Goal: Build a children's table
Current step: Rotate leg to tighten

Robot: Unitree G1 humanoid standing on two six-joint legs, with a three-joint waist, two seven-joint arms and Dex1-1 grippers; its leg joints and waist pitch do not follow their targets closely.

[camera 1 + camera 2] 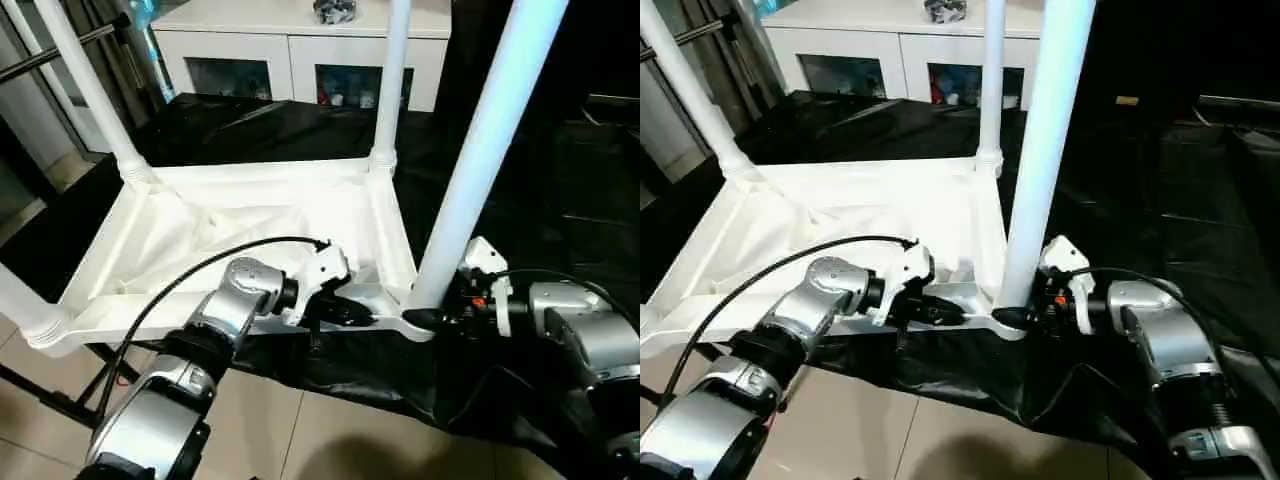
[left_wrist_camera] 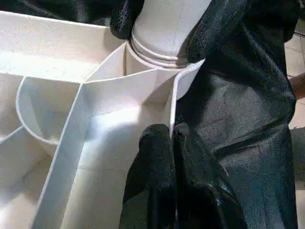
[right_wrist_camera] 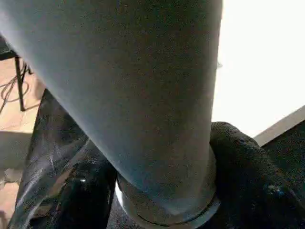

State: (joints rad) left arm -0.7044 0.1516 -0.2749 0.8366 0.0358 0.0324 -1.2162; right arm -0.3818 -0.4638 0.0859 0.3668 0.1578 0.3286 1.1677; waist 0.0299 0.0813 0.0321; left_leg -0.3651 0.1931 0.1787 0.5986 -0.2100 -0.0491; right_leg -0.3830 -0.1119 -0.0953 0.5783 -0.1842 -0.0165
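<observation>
Overhead light glares off the white tabletop (image 1: 250, 215), the black cloth (image 1: 520, 210) stays dim, and wrist views blur.

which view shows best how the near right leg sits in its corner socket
The left wrist view: the near right leg meets its corner socket in close-up, collar seated at the rim. The right wrist view shows the leg's base between the right gripper's black fingers. The eye views show the leg upright on the tabletop, the joint small.
</observation>
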